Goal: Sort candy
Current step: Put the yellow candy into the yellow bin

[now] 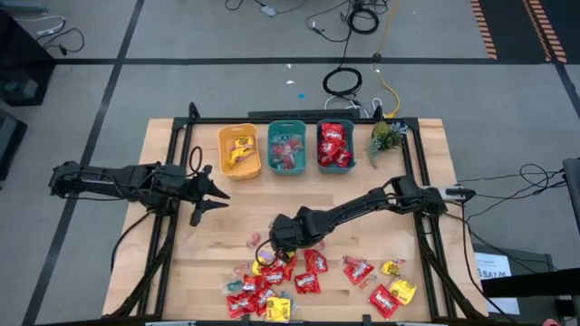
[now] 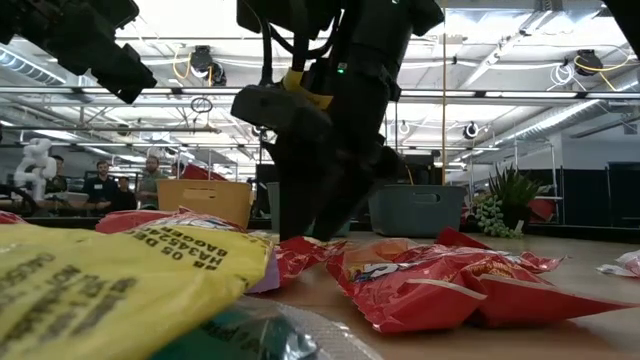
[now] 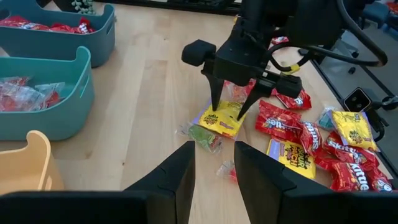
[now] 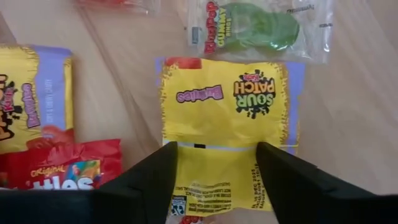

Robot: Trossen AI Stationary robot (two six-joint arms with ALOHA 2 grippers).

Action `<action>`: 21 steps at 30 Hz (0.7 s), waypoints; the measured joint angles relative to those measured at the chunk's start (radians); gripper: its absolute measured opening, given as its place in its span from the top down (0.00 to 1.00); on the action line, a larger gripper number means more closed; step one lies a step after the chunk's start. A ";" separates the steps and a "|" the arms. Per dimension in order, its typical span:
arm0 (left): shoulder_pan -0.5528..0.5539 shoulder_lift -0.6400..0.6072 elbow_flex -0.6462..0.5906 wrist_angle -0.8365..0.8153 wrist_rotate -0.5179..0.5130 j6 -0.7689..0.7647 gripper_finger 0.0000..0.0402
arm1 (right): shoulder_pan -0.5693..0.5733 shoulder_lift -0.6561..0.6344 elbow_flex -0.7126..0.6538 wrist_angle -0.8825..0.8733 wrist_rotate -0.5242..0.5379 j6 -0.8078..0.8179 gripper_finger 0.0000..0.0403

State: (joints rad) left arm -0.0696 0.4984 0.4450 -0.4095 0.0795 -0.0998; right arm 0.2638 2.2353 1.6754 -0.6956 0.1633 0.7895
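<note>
High view: right gripper point(image 1: 272, 251) lower centre of frame, over candy pile point(image 1: 308, 282); fingers apart, straddling yellow packet point(image 4: 227, 118), nothing gripped yet. Left gripper point(image 1: 216, 196) left of centre, half-open, empty, waiting. Step: picking yellow packet. Next: close on it, lift, carry to yellow bin point(image 1: 239, 150) at upper left

Candy point(image 1: 308, 282) — red, yellow packets (some clear-wrapped) — scattered flat, near table edge; more sorted in bins.

Robotics lab, wooden bench point(image 1: 227, 208), floor cables point(image 1: 343, 81), ceiling pipework point(image 2: 520, 75), seated people point(image 2: 100, 185)
</note>
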 joint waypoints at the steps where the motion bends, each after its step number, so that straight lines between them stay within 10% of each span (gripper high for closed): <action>1: 0.000 0.000 0.000 0.000 0.000 0.000 0.70 | 0.000 0.000 -0.001 -0.001 0.001 0.000 0.53; 10: 0.000 0.000 0.000 0.001 0.000 -0.008 0.70 | -0.001 0.001 -0.003 -0.001 -0.006 -0.001 0.95; 21: 0.000 0.000 0.000 0.001 0.000 -0.024 0.70 | -0.001 -0.005 -0.004 -0.003 -0.014 0.000 0.99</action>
State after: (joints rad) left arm -0.0696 0.4984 0.4450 -0.4088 0.0795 -0.1242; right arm 0.2630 2.2303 1.6718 -0.6991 0.1494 0.7899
